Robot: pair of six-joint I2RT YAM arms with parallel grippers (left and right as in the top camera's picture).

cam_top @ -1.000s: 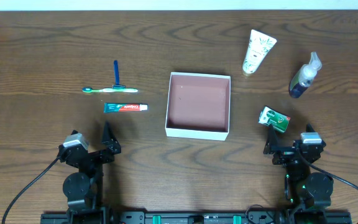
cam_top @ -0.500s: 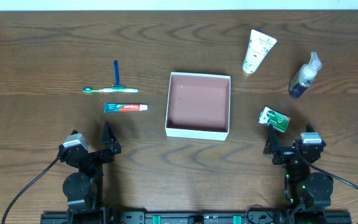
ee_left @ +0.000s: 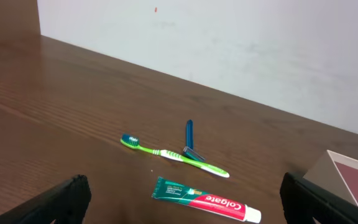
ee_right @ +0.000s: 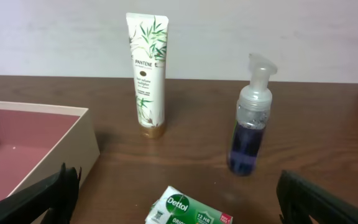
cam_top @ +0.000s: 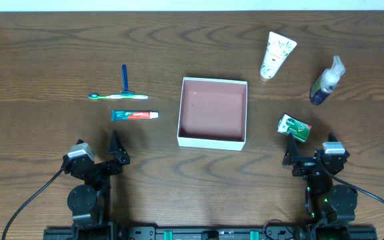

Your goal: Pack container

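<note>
Sitting flat on the bench [cam_top: 45,53] as a shallow square container [cam_top: 212,141], open top facing straight up. Showing thin white outer walls and a pinkish-brown inside, the bare floor lying exposed from wall to wall apart from a few tiny dark specks. Resting about midway between the bench's left and right edges, well clear of the far edge. Lying with its sides nearly parallel to those edges, turned only slightly. Poking into the left wrist view as one pale corner, and filling the lower left of the right wrist view.
</note>
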